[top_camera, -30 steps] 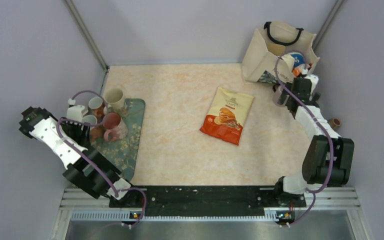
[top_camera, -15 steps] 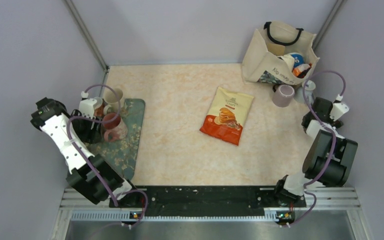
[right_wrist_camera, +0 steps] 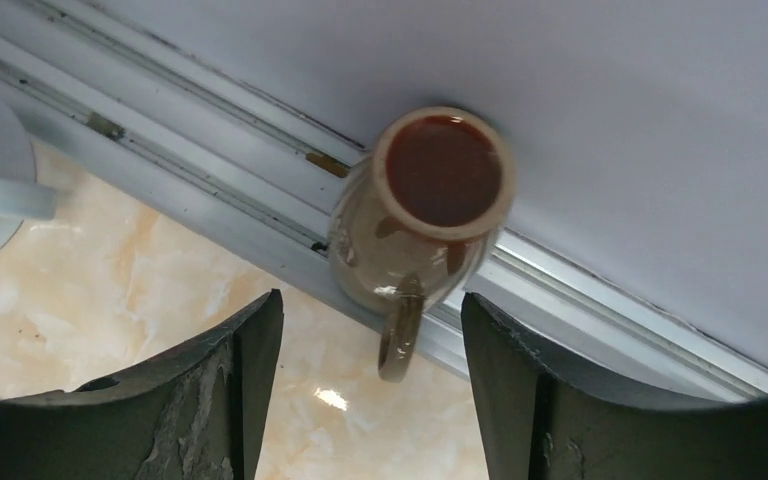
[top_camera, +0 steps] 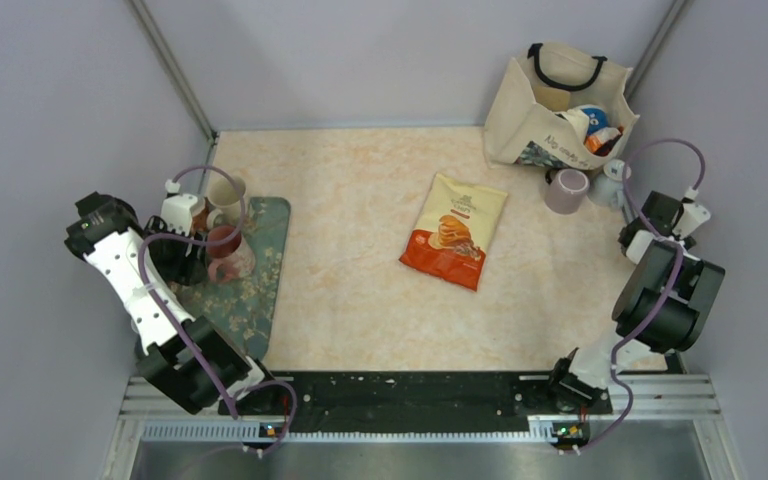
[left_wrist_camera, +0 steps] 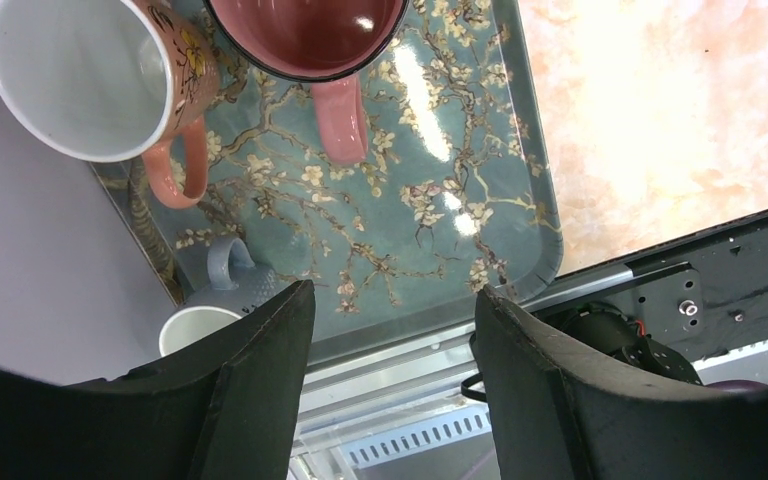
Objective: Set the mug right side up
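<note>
A lilac mug (top_camera: 566, 190) stands mouth down on the table by the tote bag. My right gripper (top_camera: 657, 215) is open and empty at the table's right edge, apart from that mug. In the right wrist view its fingers (right_wrist_camera: 370, 315) frame a small brown mug (right_wrist_camera: 430, 200), upside down against the wall rail. My left gripper (top_camera: 182, 262) is open and empty over the floral tray (top_camera: 255, 295). The left wrist view shows it (left_wrist_camera: 395, 300) above the tray's near end, with a pink mug (left_wrist_camera: 305, 40) and a floral mug (left_wrist_camera: 80, 80) mouth up beyond the fingertips.
A grey-blue mug (left_wrist_camera: 210, 300) stands beside the tray's edge. A cream mug (top_camera: 228, 195) stands at the tray's far end. An orange snack bag (top_camera: 455, 230) lies mid-table. The tote bag (top_camera: 550, 105) is at the back right, with a pale blue mug (top_camera: 605, 185) near it.
My right gripper moved down to the small brown mug at the right edge and began to close. My left arm swung farther over the tray.
</note>
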Robot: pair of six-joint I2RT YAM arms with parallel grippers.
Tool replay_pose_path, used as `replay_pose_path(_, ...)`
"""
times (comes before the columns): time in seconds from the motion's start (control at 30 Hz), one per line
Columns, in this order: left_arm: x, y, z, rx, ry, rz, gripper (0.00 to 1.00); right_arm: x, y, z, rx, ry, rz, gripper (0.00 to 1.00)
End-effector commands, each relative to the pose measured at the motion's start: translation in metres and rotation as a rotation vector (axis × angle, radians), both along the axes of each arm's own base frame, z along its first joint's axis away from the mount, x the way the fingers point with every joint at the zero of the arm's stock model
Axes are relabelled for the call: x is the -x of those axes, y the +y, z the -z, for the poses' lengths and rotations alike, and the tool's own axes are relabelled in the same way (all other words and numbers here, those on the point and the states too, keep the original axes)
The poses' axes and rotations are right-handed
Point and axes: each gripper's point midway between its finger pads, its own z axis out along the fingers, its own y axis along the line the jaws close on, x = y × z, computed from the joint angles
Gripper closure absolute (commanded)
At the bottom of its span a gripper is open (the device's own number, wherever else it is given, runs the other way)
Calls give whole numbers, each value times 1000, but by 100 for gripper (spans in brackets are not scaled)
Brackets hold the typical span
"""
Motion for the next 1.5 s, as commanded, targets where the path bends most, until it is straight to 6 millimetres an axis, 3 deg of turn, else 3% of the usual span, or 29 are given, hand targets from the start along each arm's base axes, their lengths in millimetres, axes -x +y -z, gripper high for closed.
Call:
replay_pose_path(0.0, -6, -7, -14, 3, -59, 17, 35, -14, -3, -5, 5, 31, -94, 35)
replay_pose_path(0.27, -7, -7, -20, -14, -79, 28, 35, 4, -9, 6, 45, 145, -91, 42)
replay_pose_path(0.5, -9, -6, -25, -21, -90, 31, 35, 5, -8, 22, 45, 180, -117, 59)
replay_pose_path(0.67, -8, -5, -29, -36, -96, 33, 35, 5, -6, 31, 34, 202, -143, 66)
replay_pose_path(0.73, -8, -5, -30, -40, -101, 35, 35, 4, -5, 31, 32, 199, -150, 74)
replay_pose_path(0.83, -8, -7, -31, -36, -105, 38, 35, 3, -4, 29, 34, 192, -162, 98)
replay_pose_path(0.87, -8, -7, -31, -36, -107, 39, 35, 2, -3, 28, 35, 187, -163, 100)
replay_pose_path(0.97, -8, -7, -31, -38, -109, 40, 35, 2, -3, 18, 48, 161, -160, 100)
replay_pose_path(1.13, -9, -9, -34, -36, -121, 45, 35, -1, 3, -18, 63, 38, -145, 100)
replay_pose_path(1.47, -15, -30, -44, 14, -180, 74, 34, 5, 39, -90, 50, -282, -172, 100)
